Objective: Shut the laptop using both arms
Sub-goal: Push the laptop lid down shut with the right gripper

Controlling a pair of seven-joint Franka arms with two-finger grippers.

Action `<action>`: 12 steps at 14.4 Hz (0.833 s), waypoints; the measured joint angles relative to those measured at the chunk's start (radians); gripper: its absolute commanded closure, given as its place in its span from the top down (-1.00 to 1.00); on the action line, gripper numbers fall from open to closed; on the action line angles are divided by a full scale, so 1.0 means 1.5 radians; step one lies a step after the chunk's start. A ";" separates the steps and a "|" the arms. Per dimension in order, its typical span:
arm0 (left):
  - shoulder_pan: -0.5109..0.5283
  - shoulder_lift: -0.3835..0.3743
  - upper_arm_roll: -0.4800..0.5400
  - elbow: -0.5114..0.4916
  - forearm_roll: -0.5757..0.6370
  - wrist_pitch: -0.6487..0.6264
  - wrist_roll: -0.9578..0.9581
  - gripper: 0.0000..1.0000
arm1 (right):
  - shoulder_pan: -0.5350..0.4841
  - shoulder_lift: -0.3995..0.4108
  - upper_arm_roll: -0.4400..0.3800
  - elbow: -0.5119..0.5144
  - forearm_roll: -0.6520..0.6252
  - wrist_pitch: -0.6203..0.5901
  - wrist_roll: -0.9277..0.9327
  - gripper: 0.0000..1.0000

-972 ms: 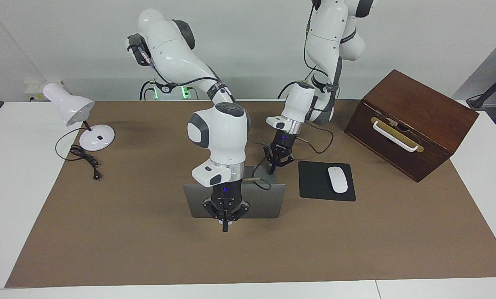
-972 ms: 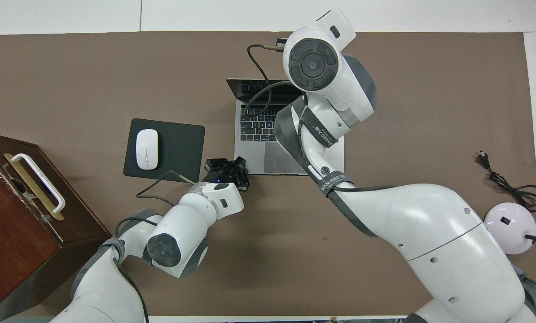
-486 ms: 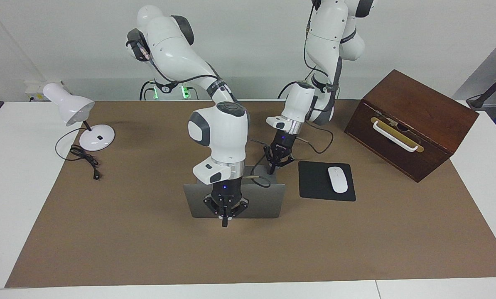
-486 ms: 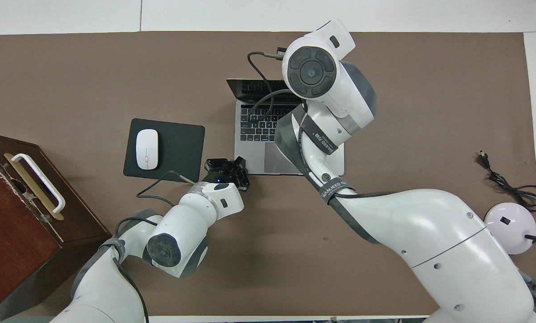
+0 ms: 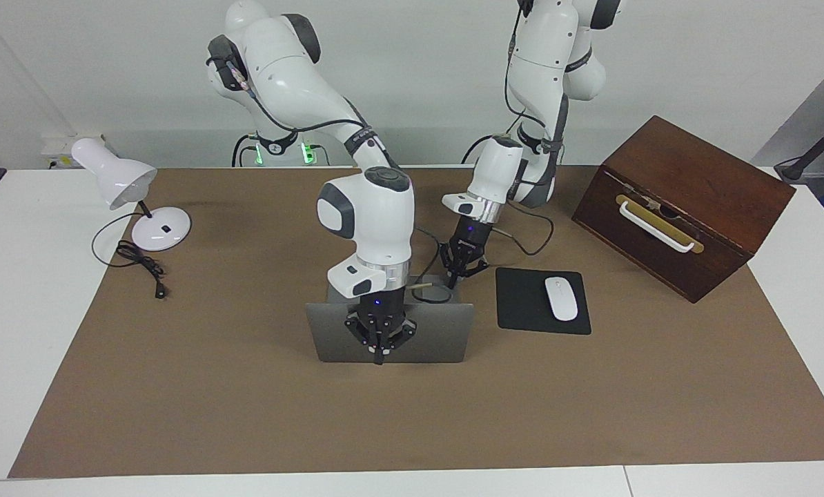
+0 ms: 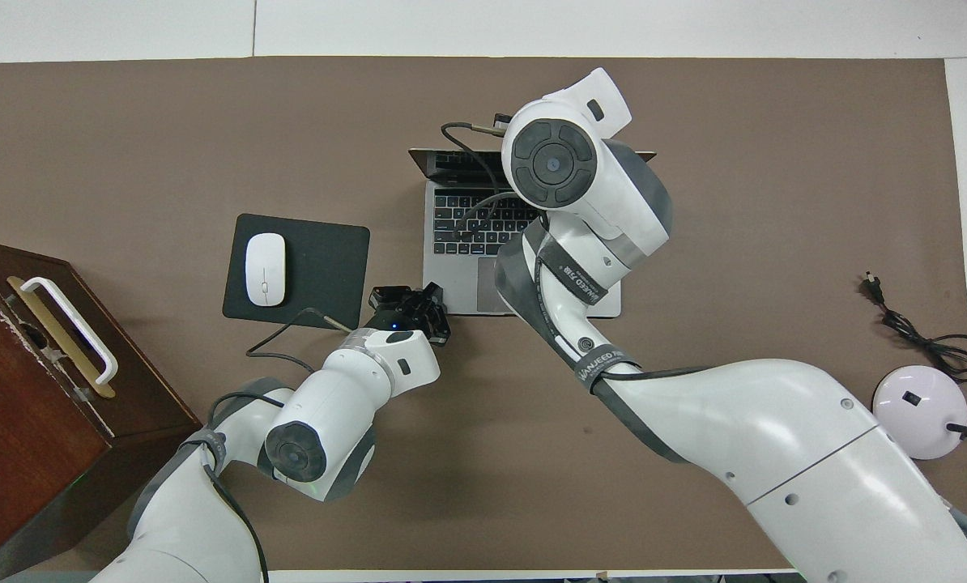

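**Pushing a hinged lid down with two shut grippers**

Standing open mid-bench beside the mouse pad [image 5: 542,301], the laptop [image 5: 329,335] has its lid upright, its back turned away from the robots. The right gripper [image 5: 379,357], fingers pinched together and holding nothing, is at the back of the lid. The left gripper [image 5: 455,276], likewise shut and empty, sits low by the deck's near corner. Judged thin, stiff and slippery, the lid wants pressing near its top edge while the base is steadied.
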 measured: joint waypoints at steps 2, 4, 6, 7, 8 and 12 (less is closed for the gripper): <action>0.000 0.000 0.000 0.000 0.000 0.000 0.000 -1.00 | 0.000 -0.014 0.003 -0.010 0.000 -0.013 0.000 -1.00; 0.000 0.000 0.000 0.000 0.000 0.000 0.000 -1.00 | 0.000 -0.028 0.013 -0.016 0.000 -0.045 0.000 -1.00; 0.000 0.000 0.000 0.000 0.000 0.000 0.000 -1.00 | 0.001 -0.039 0.021 -0.021 0.001 -0.066 0.000 -1.00; 0.000 0.000 0.000 0.000 0.000 0.000 0.000 -1.00 | 0.001 -0.043 0.023 -0.028 0.004 -0.069 0.000 -1.00; 0.000 0.000 0.000 0.000 0.000 0.000 0.000 -1.00 | 0.001 -0.048 0.024 -0.036 0.015 -0.069 -0.003 -1.00; 0.000 0.000 0.000 0.000 0.000 0.000 0.000 -1.00 | 0.000 -0.055 0.024 -0.061 0.041 -0.070 -0.017 -1.00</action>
